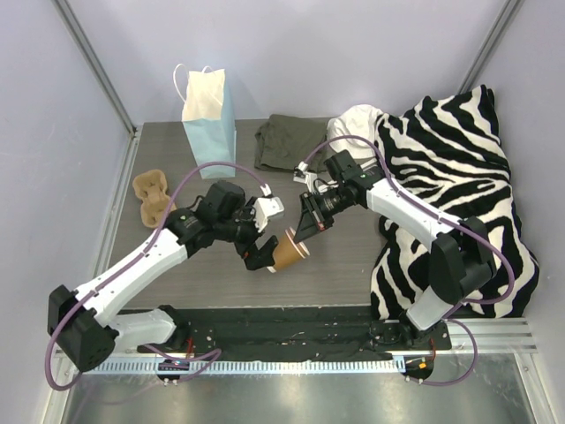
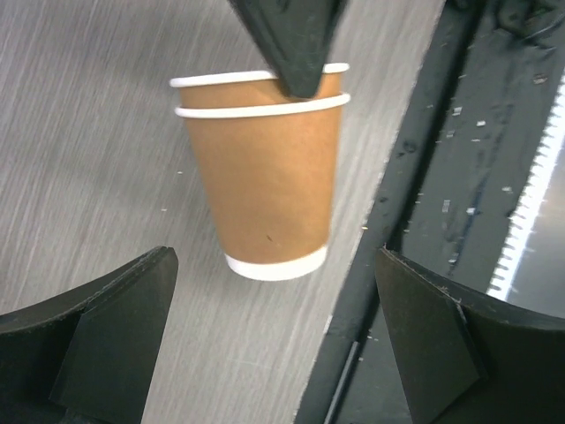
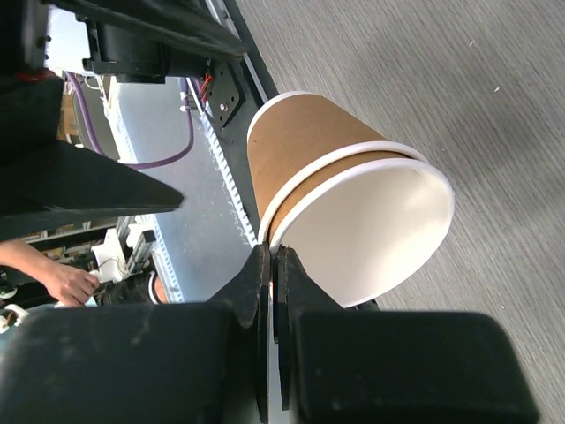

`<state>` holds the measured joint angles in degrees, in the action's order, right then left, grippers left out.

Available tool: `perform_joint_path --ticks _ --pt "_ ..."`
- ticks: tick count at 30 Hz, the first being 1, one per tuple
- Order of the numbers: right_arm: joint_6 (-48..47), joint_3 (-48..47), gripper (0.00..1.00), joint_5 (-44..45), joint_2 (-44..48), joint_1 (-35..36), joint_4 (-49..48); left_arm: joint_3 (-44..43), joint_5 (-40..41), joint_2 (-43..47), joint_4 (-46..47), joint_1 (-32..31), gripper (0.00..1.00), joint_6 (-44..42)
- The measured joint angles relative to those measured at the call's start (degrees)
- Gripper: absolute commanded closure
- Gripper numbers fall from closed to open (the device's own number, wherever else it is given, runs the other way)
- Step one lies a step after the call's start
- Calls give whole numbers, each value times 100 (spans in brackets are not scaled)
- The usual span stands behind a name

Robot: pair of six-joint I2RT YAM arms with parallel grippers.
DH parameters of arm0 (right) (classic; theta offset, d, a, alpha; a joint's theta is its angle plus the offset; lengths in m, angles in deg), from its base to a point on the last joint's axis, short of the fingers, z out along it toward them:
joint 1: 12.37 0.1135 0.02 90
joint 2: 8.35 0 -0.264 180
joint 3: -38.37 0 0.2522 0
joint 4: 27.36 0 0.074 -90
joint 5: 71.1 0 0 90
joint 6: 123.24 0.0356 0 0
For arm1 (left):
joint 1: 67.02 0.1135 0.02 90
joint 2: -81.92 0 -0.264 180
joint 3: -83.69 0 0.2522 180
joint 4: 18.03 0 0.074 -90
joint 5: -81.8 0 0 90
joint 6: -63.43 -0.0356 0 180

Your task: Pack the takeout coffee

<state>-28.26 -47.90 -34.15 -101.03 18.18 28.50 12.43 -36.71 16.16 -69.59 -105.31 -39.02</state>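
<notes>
Right tool [image 3: 275, 265] clenched on the rim of the takeout coffee cup [image 1: 290, 250]: two nested, lidless, tilted, mid-surface. Left tool [image 1: 258, 256] released, jaws wide around its base. Judgement: hold the pinch firm until the left tool closes on the cups, then let go.

Left gripper [image 2: 274, 340] jaws spread wide, right gripper [image 3: 274, 265] pinched closed — both arms reaching inward

Tan paper cups [image 1: 290, 252], white rims and insides; black right gripper [image 1: 307, 237].
Right of the cups, a black-and-white zebra-striped cloth [image 1: 450, 159]; behind them, a pale blue bag [image 1: 216, 132].
</notes>
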Motion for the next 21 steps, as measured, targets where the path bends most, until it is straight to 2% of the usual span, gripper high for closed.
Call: perform_joint_path --ticks 8,14,21 --pt "61 2 99 7 76 -44 15 -33 549 -608 162 -566 0 -146" --pt "98 2 99 -48 212 -68 15 -33 804 -844 286 -752 1 -144" --pt "103 2 99 -111 232 -120 15 -24 953 -944 433 -752 19 -173"
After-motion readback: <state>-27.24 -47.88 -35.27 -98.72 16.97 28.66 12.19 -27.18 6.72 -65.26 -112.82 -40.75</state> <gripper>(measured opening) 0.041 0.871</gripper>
